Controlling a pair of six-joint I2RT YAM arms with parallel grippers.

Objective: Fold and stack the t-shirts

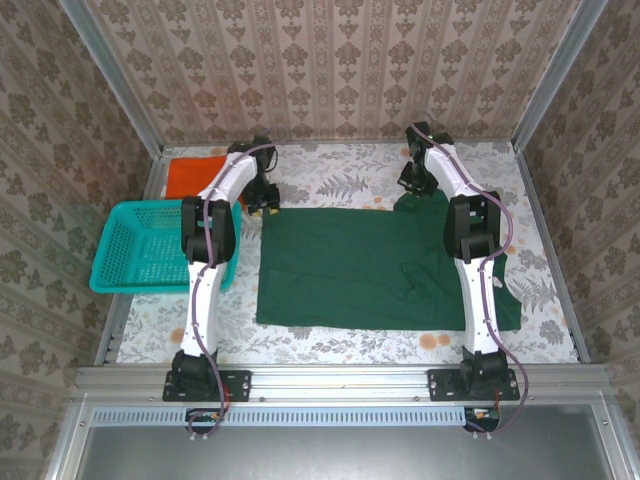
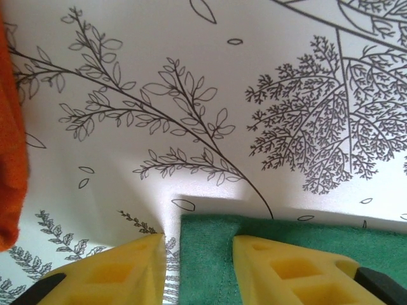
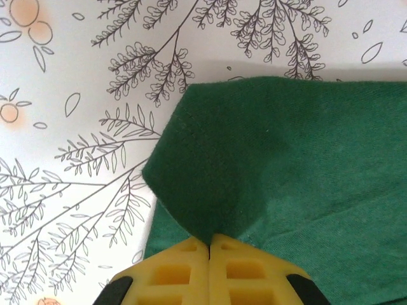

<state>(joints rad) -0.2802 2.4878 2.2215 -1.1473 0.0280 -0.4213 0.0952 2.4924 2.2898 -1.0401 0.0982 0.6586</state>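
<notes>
- fingers, right gripper: the two yellow pads are pressed together on a pinch of the green t-shirt. the cloth rises from the pinch into a peaked fold.
- fingers, left gripper: the yellow pads stand apart and clamp nothing. one pad is over bare tablecloth and the other over green cloth. the shirt's side edge runs up through the gap to its corner.
- edges: in the top view the green t-shirt lies spread flat across the middle of the table. the left gripper is at its far left corner and the right gripper at its far right corner. the shirt's right side passes under the right arm.
- orange t-shirt: a compact patch at the far left corner of the table, apart from the green one. in the left wrist view its edge runs down the left border.
- open room: a band of bare cloth lies between the shirt's far hem and the back wall. narrower strips run along the near edge and the right side.
- teal mesh basket: overhangs the table's left edge, just beside the left arm.
- surface: white tablecloth printed with line-drawn ferns, leaves and small orange spots.
- room: panels of patterned wallpaper close three sides. a metal rail at the near edge carries both arm bases.
</notes>
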